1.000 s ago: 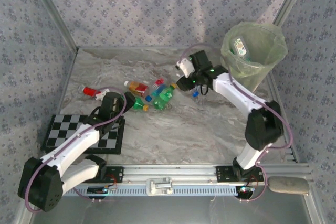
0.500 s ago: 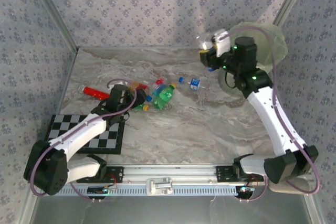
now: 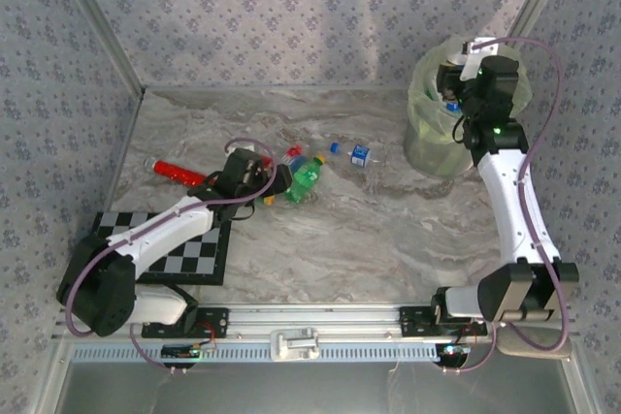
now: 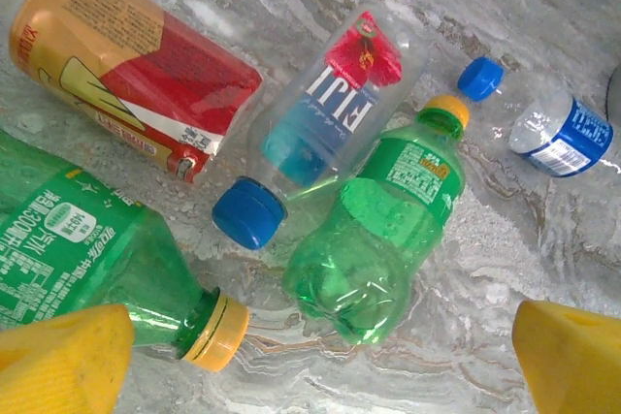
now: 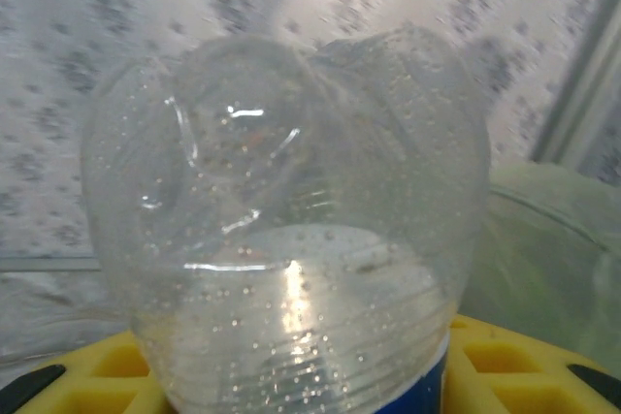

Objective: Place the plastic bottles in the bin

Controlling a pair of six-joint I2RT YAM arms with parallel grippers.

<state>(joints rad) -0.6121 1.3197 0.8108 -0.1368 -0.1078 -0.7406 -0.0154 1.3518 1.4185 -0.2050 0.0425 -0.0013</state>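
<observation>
My right gripper (image 3: 458, 84) hangs over the mouth of the bin (image 3: 427, 138), a tall translucent tub lined with a pale green bag. It is shut on a clear plastic bottle (image 5: 291, 220) with a blue label, whose base points at the camera between the yellow pads (image 5: 505, 356). My left gripper (image 3: 275, 181) hovers open just above a cluster of bottles on the table. In the left wrist view I see a green bottle (image 4: 388, 220), a clear Fiji bottle (image 4: 320, 123), a red and orange bottle (image 4: 126, 55), another green one (image 4: 78, 259) and a small clear blue-labelled one (image 4: 558, 128).
A red bottle (image 3: 179, 172) lies left of the cluster and a small blue-labelled one (image 3: 360, 154) to its right. A black-and-white checkerboard (image 3: 160, 244) lies under the left arm. Patterned walls close the table on three sides, and the bin stands in the far right corner.
The right arm has lifted its bottle off the table and swung it right and back to the bin. The left arm has reached further right, over the cluster.
</observation>
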